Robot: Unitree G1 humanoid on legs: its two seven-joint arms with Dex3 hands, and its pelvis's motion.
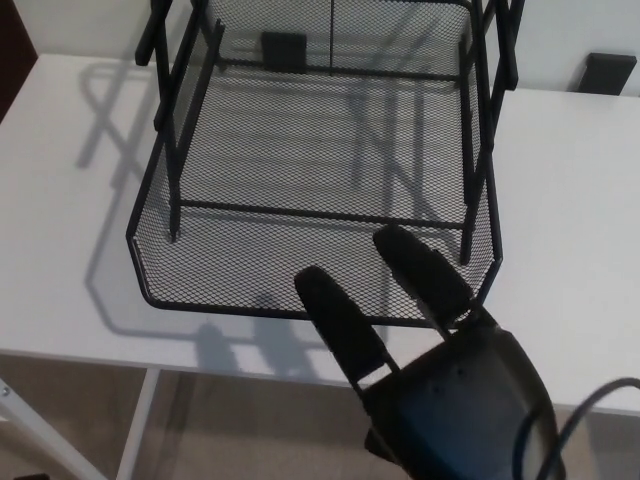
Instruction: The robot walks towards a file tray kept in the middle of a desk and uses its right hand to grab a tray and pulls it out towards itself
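Your right hand (405, 330) open, holding nothing, fingers (340, 325) over black wire-mesh tray (170, 265) front rim; white counter (570, 200) bare alongside.

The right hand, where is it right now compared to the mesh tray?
In the head view, the right hand is at lower right, its fingers spread over the front rim of the black mesh tray on the white desk.
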